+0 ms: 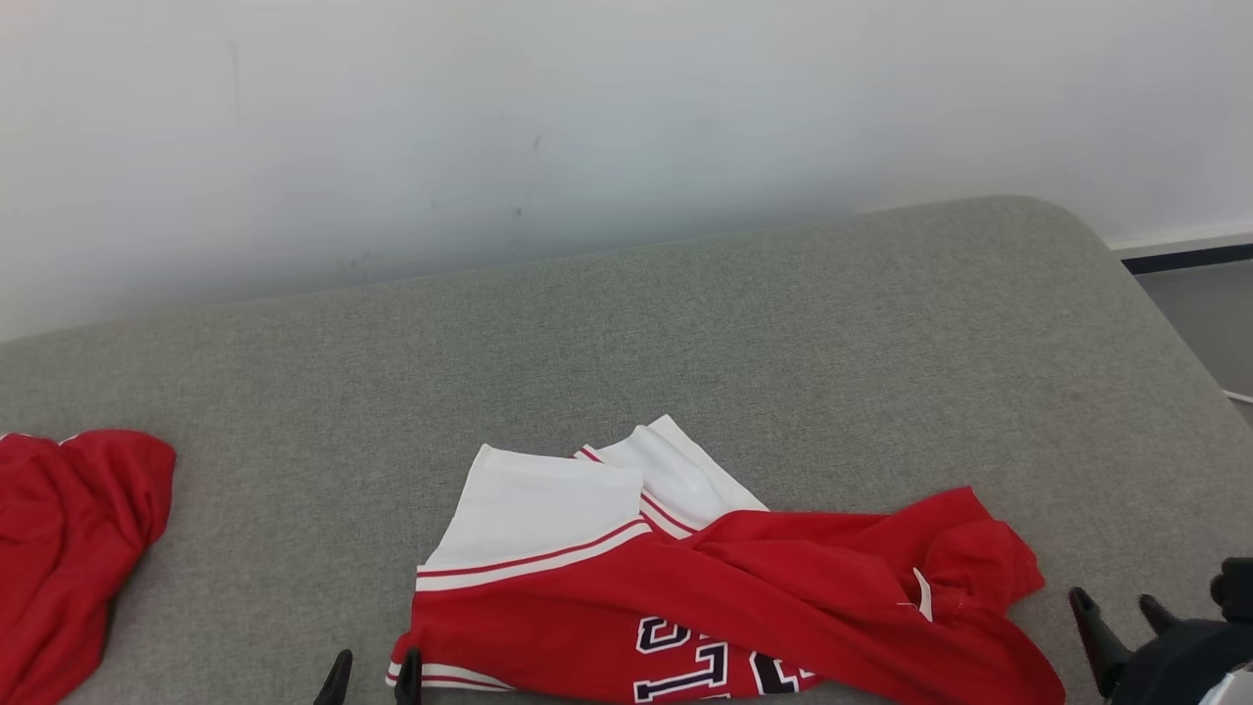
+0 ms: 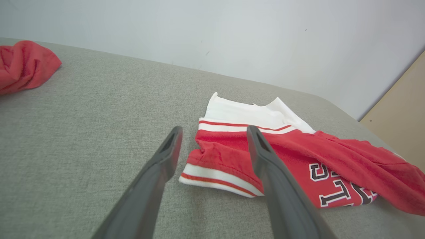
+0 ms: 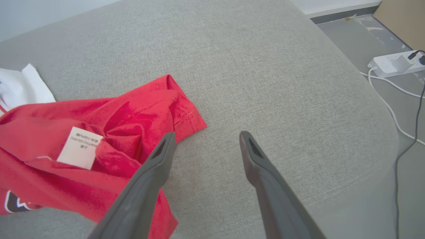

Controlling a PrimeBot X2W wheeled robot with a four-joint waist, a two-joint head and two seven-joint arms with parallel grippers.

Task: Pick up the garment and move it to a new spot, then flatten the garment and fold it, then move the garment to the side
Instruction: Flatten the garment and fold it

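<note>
A red and white garment [image 1: 705,578] with dark lettering lies crumpled on the grey cushioned surface [image 1: 685,333], near its front edge. Its white sleeve end and striped cuff [image 2: 215,177] point toward the left side. My left gripper [image 1: 370,678] is open, its fingers [image 2: 265,159] straddling the garment's striped left corner just above it. My right gripper [image 1: 1116,607] is open beside the garment's right end, holding nothing; bare surface shows between its fingertips [image 3: 166,146]. A white care label [image 3: 80,147] lies on the red cloth [image 3: 66,159].
Another red cloth [image 1: 69,529] is heaped at the left edge of the surface, also seen as a red heap [image 2: 23,64]. A white wall [image 1: 587,127] stands behind. Off the right edge, a power strip [image 3: 396,63] and cables lie on the floor.
</note>
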